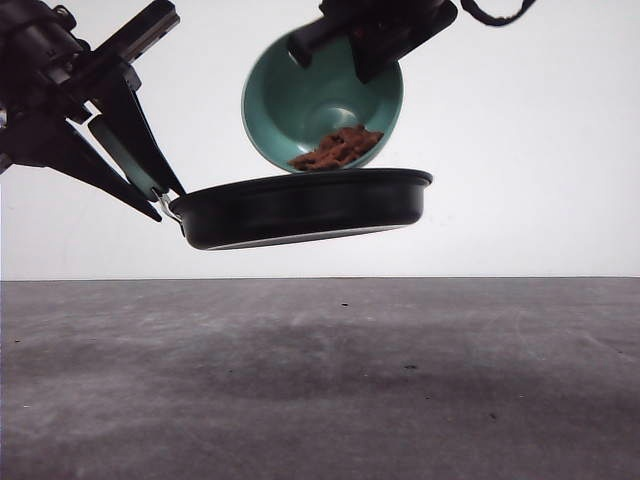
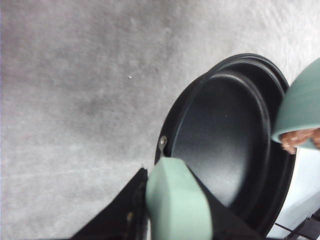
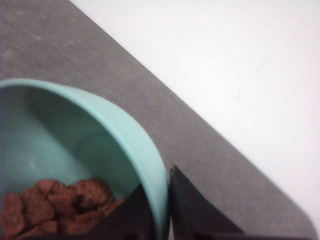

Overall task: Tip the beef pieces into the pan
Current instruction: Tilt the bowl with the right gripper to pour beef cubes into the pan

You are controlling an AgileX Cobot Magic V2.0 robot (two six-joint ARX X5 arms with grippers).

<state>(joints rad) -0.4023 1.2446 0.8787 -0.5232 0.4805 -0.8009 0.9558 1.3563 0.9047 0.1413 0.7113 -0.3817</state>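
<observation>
The black pan (image 1: 305,207) hangs in the air above the table, held by its mint-green handle (image 1: 125,157) in my left gripper (image 1: 140,170), which is shut on it. In the left wrist view the handle (image 2: 176,200) sits between the black fingers and the pan's inside (image 2: 225,140) looks bare. Above the pan's far rim a teal bowl (image 1: 320,100) is tipped steeply toward it, my right gripper (image 1: 365,45) shut on its rim (image 3: 161,200). The beef pieces (image 1: 338,148) lie heaped at the bowl's low lip (image 3: 55,207), just over the pan.
The grey table (image 1: 320,380) lies well below both held things. A white wall (image 1: 540,150) stands behind it. The table's edge against the white wall shows in the right wrist view (image 3: 200,120).
</observation>
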